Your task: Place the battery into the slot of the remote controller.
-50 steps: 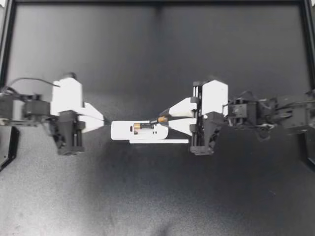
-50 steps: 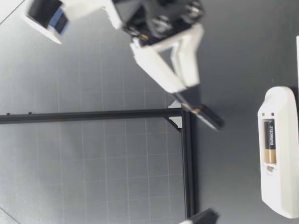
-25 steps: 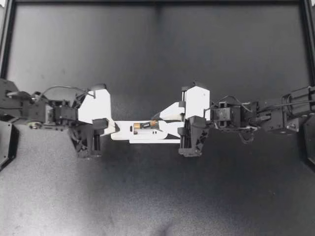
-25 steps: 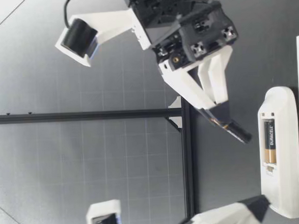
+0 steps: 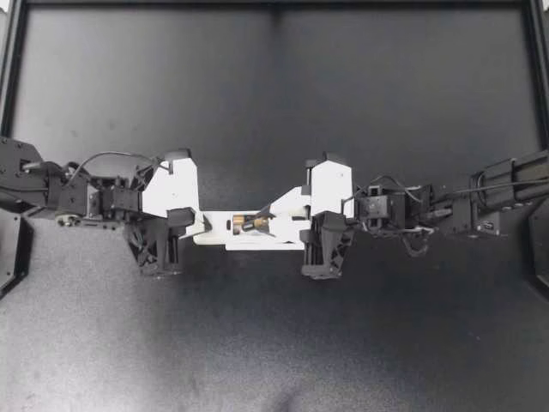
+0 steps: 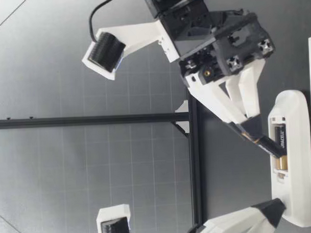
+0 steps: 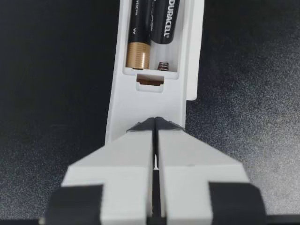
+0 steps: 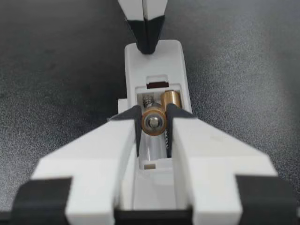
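The white remote (image 5: pixel 214 232) lies back-up mid-table, its slot open with one battery (image 6: pixel 282 142) seated inside. My right gripper (image 5: pixel 262 221) is shut on a second battery (image 5: pixel 251 224) and holds it tilted, its lower end dipping into the empty bay beside the seated battery. In the right wrist view the battery (image 8: pixel 153 123) sits between the fingers (image 8: pixel 129 126), just below the spring (image 8: pixel 148 100). My left gripper (image 5: pixel 202 225) is shut, its tips resting on the remote's (image 7: pixel 145 101) end just short of the slot.
The remote's thin white cover (image 5: pixel 274 247) lies flat along the remote's near side. A black frame (image 5: pixel 274 5) borders the dark table mat. The black rail (image 6: pixel 94 120) stands behind the arms in the low view.
Both arms closed in on the remote. My right gripper came down with the battery from above the remote into the slot. My left gripper moved from beside the remote onto its end.
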Controlling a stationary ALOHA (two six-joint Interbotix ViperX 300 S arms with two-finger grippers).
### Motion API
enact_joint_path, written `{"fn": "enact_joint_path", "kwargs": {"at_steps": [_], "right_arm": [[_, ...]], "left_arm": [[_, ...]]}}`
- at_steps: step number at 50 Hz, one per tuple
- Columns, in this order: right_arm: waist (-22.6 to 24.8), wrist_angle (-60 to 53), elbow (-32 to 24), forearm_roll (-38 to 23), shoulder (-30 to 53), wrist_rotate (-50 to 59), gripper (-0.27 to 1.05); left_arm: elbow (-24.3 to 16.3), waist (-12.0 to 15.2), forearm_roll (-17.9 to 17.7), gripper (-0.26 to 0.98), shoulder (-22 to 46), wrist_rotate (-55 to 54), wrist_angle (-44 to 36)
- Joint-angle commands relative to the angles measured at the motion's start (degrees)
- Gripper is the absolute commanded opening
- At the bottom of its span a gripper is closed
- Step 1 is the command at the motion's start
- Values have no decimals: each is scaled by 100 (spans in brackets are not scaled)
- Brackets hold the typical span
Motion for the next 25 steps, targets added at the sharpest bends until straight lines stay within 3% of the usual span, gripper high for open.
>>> {"fn": "enact_joint_path", "kwargs": {"at_steps": [1, 25], "right_arm": [[35, -70, -97, 0, -97, 0, 5], [79, 255, -290, -9, 123, 0, 5]], "left_arm": [[-53, 18, 9, -16, -35, -9, 9], [-70, 18, 9, -16, -44, -18, 26]]}}
